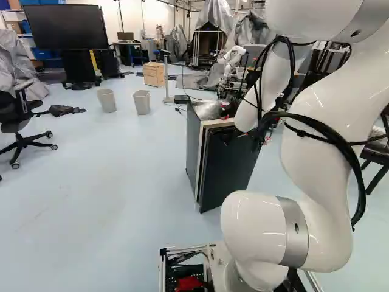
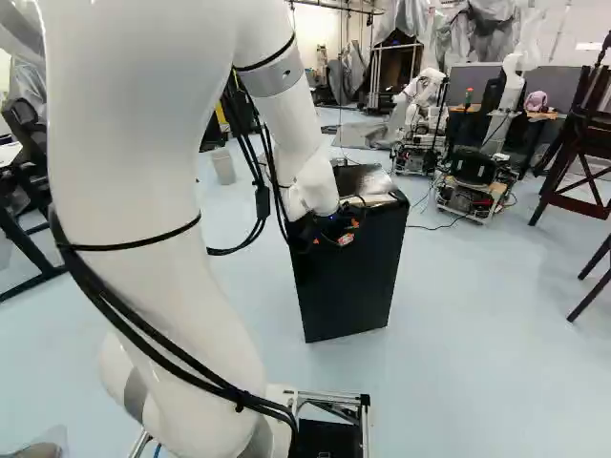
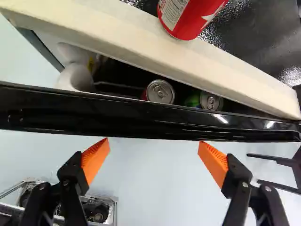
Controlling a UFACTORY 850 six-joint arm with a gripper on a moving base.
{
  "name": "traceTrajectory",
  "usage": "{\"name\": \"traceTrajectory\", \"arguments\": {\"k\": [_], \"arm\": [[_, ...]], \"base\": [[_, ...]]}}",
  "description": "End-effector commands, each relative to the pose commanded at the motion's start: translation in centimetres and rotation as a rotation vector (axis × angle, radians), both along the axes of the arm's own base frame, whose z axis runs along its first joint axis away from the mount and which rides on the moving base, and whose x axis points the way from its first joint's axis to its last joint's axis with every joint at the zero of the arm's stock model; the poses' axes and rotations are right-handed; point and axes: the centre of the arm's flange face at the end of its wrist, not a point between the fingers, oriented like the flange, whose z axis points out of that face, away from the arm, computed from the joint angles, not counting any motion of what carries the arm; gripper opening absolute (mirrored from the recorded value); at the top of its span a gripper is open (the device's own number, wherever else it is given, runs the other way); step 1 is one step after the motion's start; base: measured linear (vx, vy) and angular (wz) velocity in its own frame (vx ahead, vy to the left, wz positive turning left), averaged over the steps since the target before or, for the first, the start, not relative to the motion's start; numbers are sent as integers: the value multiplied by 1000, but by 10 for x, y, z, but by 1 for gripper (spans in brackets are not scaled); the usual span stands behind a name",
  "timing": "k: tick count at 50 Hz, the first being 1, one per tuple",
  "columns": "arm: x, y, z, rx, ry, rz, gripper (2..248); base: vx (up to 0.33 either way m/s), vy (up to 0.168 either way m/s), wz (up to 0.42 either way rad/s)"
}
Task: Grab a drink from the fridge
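Gripper [image 3: 154, 159] empty, 2 fingers wide apart by the fridge door's [image 3: 155, 123] outer edge, probably posed to swing it wider. Door's ajar; 2 cans [image 3: 160, 92] show in the gap, likely too narrow for a reach-in. 1 red can [image 3: 186, 16] sits on top of the fridge [image 1: 193, 143], outside.

Red can [image 3: 186, 19], one end beyond the wrist view's edge

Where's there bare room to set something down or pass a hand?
Bare: floor between the fridge and office chair; part of the fridge's dark top beside the red can. Crowded: the narrow gap behind the door, with two cans showing inside.
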Motion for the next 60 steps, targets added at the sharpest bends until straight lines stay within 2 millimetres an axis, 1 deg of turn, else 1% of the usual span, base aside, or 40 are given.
{"name": "traceTrajectory", "arguments": {"k": [38, 60], "arm": [[24, -1, -1, -3, -10, 15, 247], [30, -1, -1, -4, -13, 18, 247]], "base": [[0, 0, 0], [0, 0, 0]]}}
